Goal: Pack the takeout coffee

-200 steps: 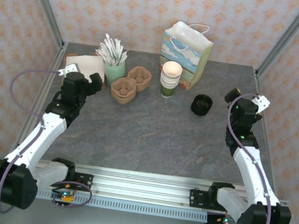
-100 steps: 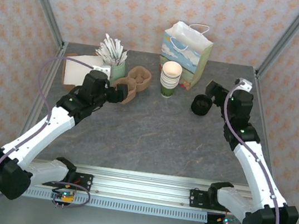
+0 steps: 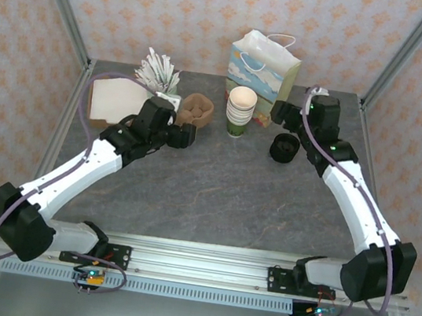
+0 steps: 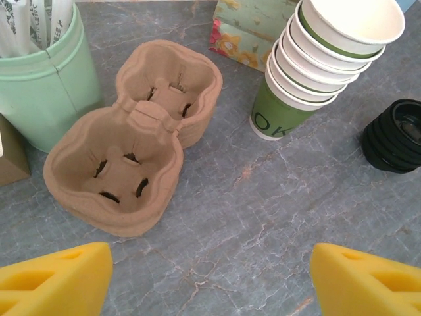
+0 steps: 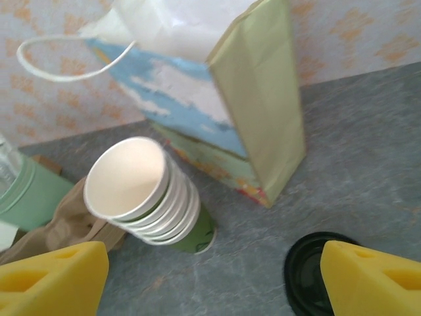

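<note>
Left gripper open, empty, centre-left, near cup carrier. Right gripper open, empty, upper centre, between cup stack and black lids.

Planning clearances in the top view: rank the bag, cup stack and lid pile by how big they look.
1. Bag, clearly largest.
2. Cup stack.
3. Lid pile. The stack stands taller, nearer the camera, so the gap between 2 and 3 is unsure.

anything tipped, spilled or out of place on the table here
Nothing stands out. The cup stack stands upright, the black lids sit in a neat pile, the paper bag stands open, and the pulp carrier lies flat. No spill on the table.
</note>
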Action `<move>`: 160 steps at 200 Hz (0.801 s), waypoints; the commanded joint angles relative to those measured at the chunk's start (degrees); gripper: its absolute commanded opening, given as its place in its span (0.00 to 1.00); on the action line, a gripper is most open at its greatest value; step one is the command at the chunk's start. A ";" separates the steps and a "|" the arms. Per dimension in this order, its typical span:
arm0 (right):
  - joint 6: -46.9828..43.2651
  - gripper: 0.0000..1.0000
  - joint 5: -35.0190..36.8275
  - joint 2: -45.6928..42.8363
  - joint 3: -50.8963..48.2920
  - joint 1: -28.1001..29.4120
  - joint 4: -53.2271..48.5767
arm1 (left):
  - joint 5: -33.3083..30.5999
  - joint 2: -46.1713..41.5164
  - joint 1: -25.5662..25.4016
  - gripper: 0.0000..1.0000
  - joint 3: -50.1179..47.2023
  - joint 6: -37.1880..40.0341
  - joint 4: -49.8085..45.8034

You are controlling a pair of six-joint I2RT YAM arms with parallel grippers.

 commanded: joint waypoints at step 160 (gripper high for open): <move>9.68 0.40 11.19 33.74 31.79 7.43 -12.20 | 2.31 7.51 -0.61 0.76 6.48 0.48 -0.85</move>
